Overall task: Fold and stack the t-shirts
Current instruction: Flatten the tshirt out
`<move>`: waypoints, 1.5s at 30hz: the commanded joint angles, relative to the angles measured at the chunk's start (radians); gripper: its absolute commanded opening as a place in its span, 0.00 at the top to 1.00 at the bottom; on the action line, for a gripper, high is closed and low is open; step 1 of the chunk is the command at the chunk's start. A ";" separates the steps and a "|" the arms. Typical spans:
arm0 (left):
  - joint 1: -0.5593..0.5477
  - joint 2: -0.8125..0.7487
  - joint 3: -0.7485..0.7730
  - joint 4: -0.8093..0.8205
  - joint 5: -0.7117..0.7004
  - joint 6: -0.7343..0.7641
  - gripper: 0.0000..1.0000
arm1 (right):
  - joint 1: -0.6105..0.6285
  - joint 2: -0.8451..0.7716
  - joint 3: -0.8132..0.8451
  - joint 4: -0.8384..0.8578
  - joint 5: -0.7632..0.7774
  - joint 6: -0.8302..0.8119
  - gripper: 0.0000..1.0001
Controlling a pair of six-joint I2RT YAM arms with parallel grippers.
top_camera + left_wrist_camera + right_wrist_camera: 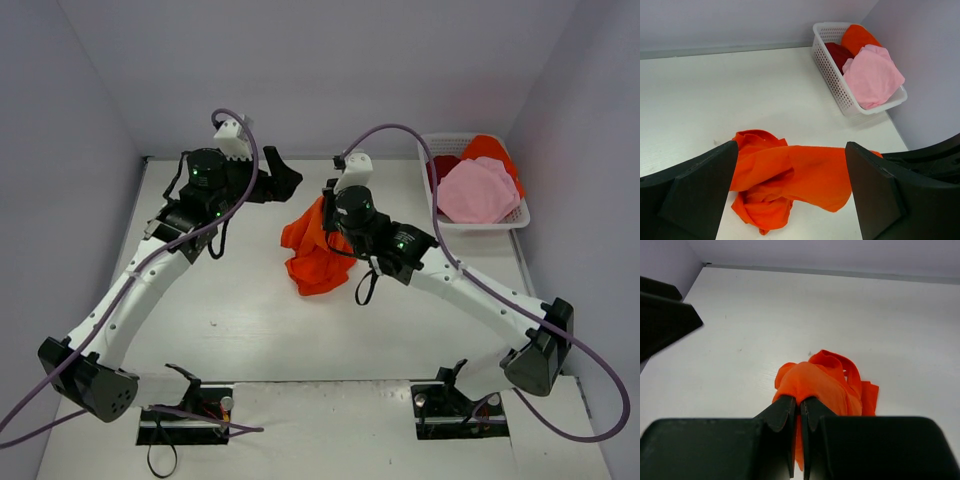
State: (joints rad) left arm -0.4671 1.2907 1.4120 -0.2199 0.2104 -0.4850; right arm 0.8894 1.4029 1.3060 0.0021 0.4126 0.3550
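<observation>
A: Looking down, where is the orange t-shirt?
B: Bunched mid-table. The right gripper has its jaws pinched tight on a fold and hides the shirt's top.
A: And the left gripper?
B: At the shirt's 10 o'clock, jaws wide apart, holding nothing.
A: Others?
B: In the basket at 2 o'clock, by the table's far right edge: a pink t-shirt covers most of a dark red t-shirt. Open table lies toward 7 o'clock.

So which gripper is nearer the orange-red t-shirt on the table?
Right. The right gripper is shut on the orange-red t-shirt; the left gripper hangs open to its left, apart.
</observation>
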 commanded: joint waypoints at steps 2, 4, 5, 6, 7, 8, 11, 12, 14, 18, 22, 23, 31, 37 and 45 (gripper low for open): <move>-0.018 -0.047 -0.011 0.076 -0.016 -0.023 0.17 | -0.003 0.024 0.139 0.030 0.032 -0.034 1.00; -0.018 -0.065 -0.033 0.080 -0.019 -0.030 0.17 | -0.009 0.050 0.215 0.013 0.054 -0.063 1.00; -0.018 -0.071 -0.051 0.083 -0.019 -0.033 0.17 | -0.012 0.062 0.243 0.006 0.058 -0.074 1.00; -0.019 -0.076 -0.059 0.082 -0.019 -0.035 0.17 | -0.017 0.071 0.275 0.003 0.060 -0.085 1.00; -0.019 -0.088 -0.065 0.082 -0.017 -0.040 0.17 | -0.029 0.097 0.304 -0.031 0.060 -0.097 1.00; -0.019 -0.093 -0.071 0.082 -0.017 -0.041 0.17 | -0.033 0.108 0.362 -0.036 0.061 -0.103 1.00; -0.021 -0.116 -0.093 0.077 -0.014 -0.047 0.17 | -0.058 0.157 0.456 -0.059 0.063 -0.137 1.00; -0.022 -0.120 -0.103 0.076 -0.011 -0.047 0.17 | -0.067 0.172 0.523 -0.073 0.061 -0.146 1.00; -0.025 -0.133 -0.113 0.065 -0.011 -0.047 0.17 | -0.084 0.217 0.597 -0.089 0.064 -0.174 1.00; -0.028 -0.154 -0.145 0.068 -0.008 -0.061 0.17 | -0.087 0.257 0.735 -0.099 0.109 -0.220 1.00; -0.036 -0.166 -0.183 0.099 0.014 -0.083 0.17 | -0.105 0.280 0.820 -0.091 0.150 -0.240 1.00; -0.039 -0.165 -0.188 0.106 0.014 -0.086 0.17 | -0.109 0.284 0.837 -0.076 0.150 -0.241 1.00; -0.059 -0.149 -0.217 0.143 0.012 -0.096 0.17 | -0.115 0.344 1.053 -0.011 0.166 -0.312 1.00; -0.061 -0.137 -0.289 0.265 0.029 -0.113 0.17 | -0.115 0.271 1.029 0.090 0.150 -0.306 1.00; -0.087 -0.084 -0.380 0.398 0.034 -0.139 0.17 | -0.115 0.067 0.762 0.297 0.129 -0.298 1.00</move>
State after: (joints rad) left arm -0.5365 1.1995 1.0264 0.0166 0.2260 -0.6025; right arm 0.7792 1.5848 2.0941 0.0647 0.5522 0.0570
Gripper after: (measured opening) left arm 0.827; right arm 0.005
